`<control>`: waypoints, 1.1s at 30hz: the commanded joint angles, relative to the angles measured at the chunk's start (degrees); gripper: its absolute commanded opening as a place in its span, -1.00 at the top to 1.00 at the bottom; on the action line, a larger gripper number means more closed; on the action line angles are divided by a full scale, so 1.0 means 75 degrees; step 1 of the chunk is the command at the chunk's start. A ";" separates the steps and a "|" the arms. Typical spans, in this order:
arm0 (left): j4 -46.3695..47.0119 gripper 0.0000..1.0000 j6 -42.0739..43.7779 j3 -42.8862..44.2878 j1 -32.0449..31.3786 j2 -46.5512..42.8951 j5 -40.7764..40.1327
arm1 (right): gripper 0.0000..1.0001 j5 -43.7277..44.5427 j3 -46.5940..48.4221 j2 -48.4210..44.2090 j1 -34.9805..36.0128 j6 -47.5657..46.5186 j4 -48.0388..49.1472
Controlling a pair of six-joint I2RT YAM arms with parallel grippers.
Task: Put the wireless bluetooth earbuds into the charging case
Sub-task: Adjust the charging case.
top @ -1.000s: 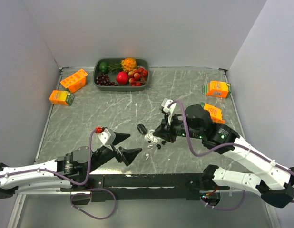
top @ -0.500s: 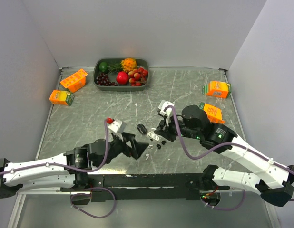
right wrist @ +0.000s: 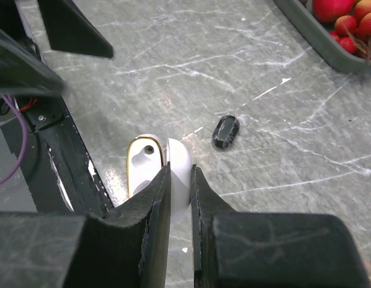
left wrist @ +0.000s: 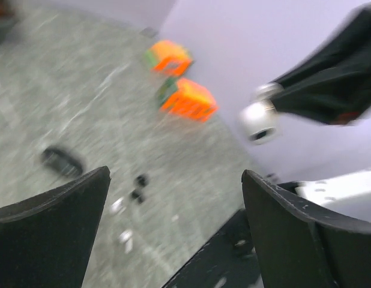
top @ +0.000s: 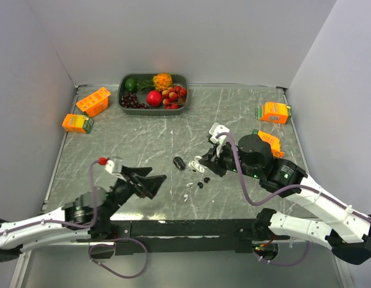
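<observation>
Two cartons (top: 93,101) sit by the left wall, with the fruit tray (top: 150,111) at the back edge just right of them. The left arm (top: 41,219) lies low along the near edge, stretched almost flat. The left gripper (top: 156,185) points toward the middle with its jaws wide apart, holding nothing. Bare table (top: 113,144) lies open ahead of it and out to the left wall. A glossy black oval (top: 179,162) rests just beyond its fingertips. The earbuds (top: 203,181) lie loose on the marble near the front — two black ones close together and two white buds (top: 186,197) nearer the edge, all outside the case (right wrist: 142,171). The case stands open, and the right gripper (right wrist: 179,174) is clamped on its raised lid. The right arm (top: 317,201) bends in from the near right corner — elbow high, wrist angled down. Two more cartons (top: 274,112) stand by the right wall, one close behind the wrist.
</observation>
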 commanded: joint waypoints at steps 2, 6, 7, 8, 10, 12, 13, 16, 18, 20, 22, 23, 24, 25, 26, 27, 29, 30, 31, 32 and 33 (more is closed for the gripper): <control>0.1318 -0.93 0.1369 0.0361 0.0303 -0.0170 0.3460 | 1.00 0.0004 0.0297 -0.0248 0.0007 -0.0048 0.0164; 0.0721 -0.98 0.2514 0.1006 0.0397 0.1318 0.5511 | 1.00 -0.0663 0.0566 0.0150 0.0007 -0.0142 0.0001; 0.0615 -0.94 0.2821 0.1169 0.0467 0.1693 0.5969 | 1.00 -0.0746 0.0636 0.0209 0.0019 -0.0165 -0.0023; 0.0487 -0.90 0.3091 0.1229 0.0653 0.2404 0.6310 | 1.00 -0.0805 0.0672 0.0268 0.0019 -0.0189 -0.0035; 0.0951 -0.72 0.3772 0.0916 0.1098 0.2797 0.7293 | 1.00 -0.0945 0.0719 0.0339 0.0019 -0.0212 -0.0023; 0.2292 -0.61 0.3541 0.0552 0.2303 0.2974 0.8712 | 1.00 -0.0970 0.0730 0.0327 0.0019 -0.0201 -0.0047; 0.2766 -0.61 0.3260 0.0202 0.2702 0.2974 0.8983 | 1.00 -0.1063 0.0707 0.0304 0.0019 -0.0189 -0.0047; 0.3496 -0.64 0.2859 0.0174 0.3525 0.2974 0.9336 | 1.00 -0.1239 0.0625 0.0315 0.0019 -0.0084 -0.0082; 0.3323 -0.61 0.3034 0.0303 0.3538 0.3184 0.9407 | 1.00 -0.1508 0.0567 0.0420 0.0030 -0.0048 -0.0117; 0.3367 -0.58 0.3105 0.0468 0.3538 0.3395 0.9512 | 1.00 -0.1730 0.0438 0.0491 0.0031 -0.0025 -0.0048; 0.4043 -0.53 0.3036 0.0293 0.3538 0.3384 0.9735 | 1.00 -0.1790 0.0310 0.0550 0.0019 -0.0013 0.0035; 0.4303 -0.49 0.2977 0.0222 0.3538 0.3349 0.9886 | 1.00 -0.1790 0.0274 0.0573 0.0030 -0.0025 0.0093; 0.4619 -0.41 0.2988 0.0129 0.3538 0.3326 1.0039 | 1.00 -0.1755 0.0239 0.0585 0.0031 -0.0025 0.0117; 0.5074 -0.39 0.2976 -0.0069 0.3538 0.3302 1.0214 | 1.00 -0.1743 0.0169 0.0573 0.0031 -0.0013 0.0175; 0.5172 -0.39 0.2907 -0.0129 0.3538 0.3244 1.0216 | 1.00 -0.1732 0.0133 0.0573 0.0042 -0.0013 0.0222; 0.5219 -0.38 0.2941 -0.0153 0.3538 0.3243 1.0216 | 1.00 -0.1743 0.0110 0.0550 0.0042 -0.0002 0.0327; 0.5383 -0.36 0.2953 -0.0200 0.3538 0.3313 1.0309 | 1.00 -0.1732 0.0051 0.0585 0.0019 0.0034 0.0410; 0.5453 -0.34 0.2941 -0.0212 0.3538 0.3349 1.0333 | 1.00 -0.1766 0.0063 0.0655 0.0030 0.0034 0.0445; 0.5512 -0.33 0.2906 -0.0189 0.3538 0.3395 1.0345 | 1.00 -0.1836 0.0063 0.0702 0.0031 0.0057 0.0480; 0.5524 -0.31 0.2929 -0.0142 0.3538 0.3523 1.0368 | 1.00 -0.1883 0.0063 0.0725 0.0007 0.0080 0.0527; 0.5490 -0.27 0.2941 -0.0107 0.3538 0.3594 1.0334 | 1.00 -0.1930 0.0063 0.0760 0.0019 0.0092 0.0562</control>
